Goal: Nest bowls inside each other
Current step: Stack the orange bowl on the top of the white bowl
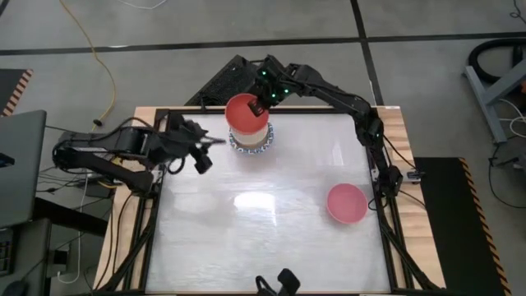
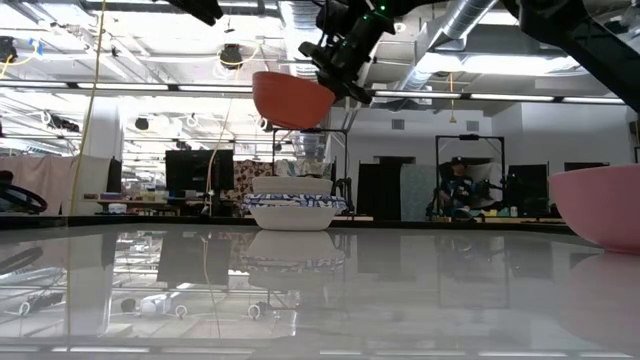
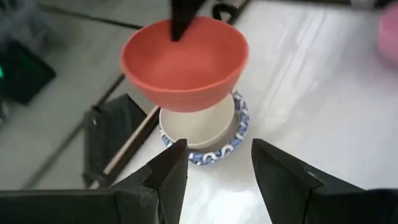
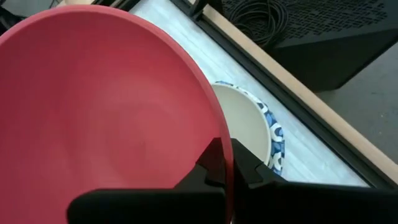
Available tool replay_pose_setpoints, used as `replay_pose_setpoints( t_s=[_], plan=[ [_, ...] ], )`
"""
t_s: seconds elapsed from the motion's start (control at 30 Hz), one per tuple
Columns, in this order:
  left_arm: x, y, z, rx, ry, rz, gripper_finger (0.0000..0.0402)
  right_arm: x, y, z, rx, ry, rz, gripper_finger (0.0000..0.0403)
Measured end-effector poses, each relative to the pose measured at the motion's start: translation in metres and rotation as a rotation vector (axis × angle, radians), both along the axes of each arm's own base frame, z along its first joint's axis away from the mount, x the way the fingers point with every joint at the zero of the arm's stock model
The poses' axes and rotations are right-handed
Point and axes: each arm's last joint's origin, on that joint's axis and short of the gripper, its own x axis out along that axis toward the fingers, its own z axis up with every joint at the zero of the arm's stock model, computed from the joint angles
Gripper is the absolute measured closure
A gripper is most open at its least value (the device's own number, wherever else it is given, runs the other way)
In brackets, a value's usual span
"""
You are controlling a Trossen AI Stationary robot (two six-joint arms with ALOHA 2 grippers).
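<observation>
Overhead, the right arm's fingers [image 2: 340, 72] pinch the red bowl's [image 1: 245, 111] rim above the stack [image 1: 251, 141]; left fingers [image 3: 214, 174] parted.

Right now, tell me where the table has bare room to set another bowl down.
Bare: the wide glossy stretch between the stacked blue-rimmed white bowls and the pink round bowl, plus the near-left part of the white tabletop.

Crowded: the far edge, where the right gripper holds the red round bowl above the stack and the open left gripper waits beside it.
</observation>
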Motion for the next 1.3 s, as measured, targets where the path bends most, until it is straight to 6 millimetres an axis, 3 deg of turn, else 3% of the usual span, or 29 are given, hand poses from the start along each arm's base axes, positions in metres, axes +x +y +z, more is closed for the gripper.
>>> replay_pose_setpoints(
  t_s=[0.17,0.4,0.97,1.3],
  plan=[
    [-0.019,0.016,0.010,-0.144,-0.165,0.139,0.0232,-0.002,-0.005,0.001,-0.005,-0.010,-0.013,0.0394],
    [-0.037,0.038,0.015,-0.265,-0.244,0.232,0.0232,0.006,-0.017,-0.020,0.022,0.021,-0.048,0.0394],
    [-0.035,0.060,0.000,-0.381,-0.105,0.255,0.0232,0.020,-0.044,-0.081,0.103,0.158,-0.084,0.0394],
    [-0.035,0.063,-0.002,-0.365,-0.079,0.257,0.0233,0.022,-0.047,-0.087,0.101,0.167,-0.088,0.0394]
  ],
)
